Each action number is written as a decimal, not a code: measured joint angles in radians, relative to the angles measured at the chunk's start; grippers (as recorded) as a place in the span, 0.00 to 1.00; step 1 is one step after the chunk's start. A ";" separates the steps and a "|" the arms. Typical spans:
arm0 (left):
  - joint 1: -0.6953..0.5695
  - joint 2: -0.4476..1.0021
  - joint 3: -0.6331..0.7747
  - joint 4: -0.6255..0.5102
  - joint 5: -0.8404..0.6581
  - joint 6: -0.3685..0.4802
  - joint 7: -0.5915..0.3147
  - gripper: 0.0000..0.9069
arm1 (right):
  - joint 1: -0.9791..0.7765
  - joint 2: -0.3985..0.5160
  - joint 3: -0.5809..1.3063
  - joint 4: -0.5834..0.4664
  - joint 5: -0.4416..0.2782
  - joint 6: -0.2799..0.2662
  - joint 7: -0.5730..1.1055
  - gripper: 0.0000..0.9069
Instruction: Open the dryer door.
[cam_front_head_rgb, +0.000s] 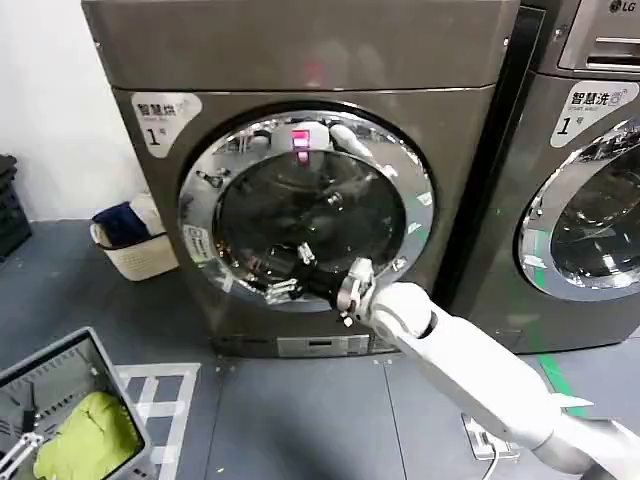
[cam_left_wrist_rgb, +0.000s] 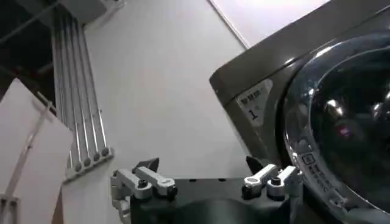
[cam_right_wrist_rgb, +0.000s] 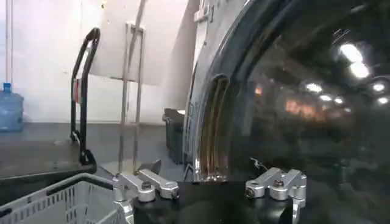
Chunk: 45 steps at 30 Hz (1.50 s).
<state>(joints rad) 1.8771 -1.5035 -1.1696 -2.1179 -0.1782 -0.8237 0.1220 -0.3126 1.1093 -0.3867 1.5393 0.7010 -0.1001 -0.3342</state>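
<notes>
Chrome gleams around the dryer door (cam_front_head_rgb: 305, 205), a large round porthole with a dark glass centre set in the front of the grey-bronze machine (cam_front_head_rgb: 300, 60) labelled "1", and the door sits flush in that front. Reaching up on its white arm (cam_front_head_rgb: 470, 370), the right gripper (cam_front_head_rgb: 290, 282) hangs at the lower part of the door, close against the glass near the rim's bottom edge; in the right wrist view its fingers (cam_right_wrist_rgb: 146, 182) stand spread apart before the dark glass. From the left wrist, the left gripper (cam_left_wrist_rgb: 207, 182) shows its jaws spread too, holding nothing, off beside the machine's labelled upper corner.
</notes>
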 joint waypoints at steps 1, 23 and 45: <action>0.000 -0.001 0.000 0.000 0.000 0.000 0.000 1.00 | 0.003 0.004 -0.003 -0.006 0.000 0.000 0.000 1.00; 0.000 -0.003 0.001 0.002 0.010 0.000 -0.001 1.00 | 0.070 0.108 -0.065 -0.097 0.000 -0.010 0.008 1.00; 0.000 -0.003 0.006 0.006 0.029 0.000 -0.001 1.00 | 0.137 0.190 -0.127 -0.141 0.011 -0.022 0.007 1.00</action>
<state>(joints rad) 1.8767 -1.5068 -1.1637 -2.1115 -0.1494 -0.8237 0.1213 -0.1760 1.2989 -0.5136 1.3985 0.7124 -0.1222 -0.3274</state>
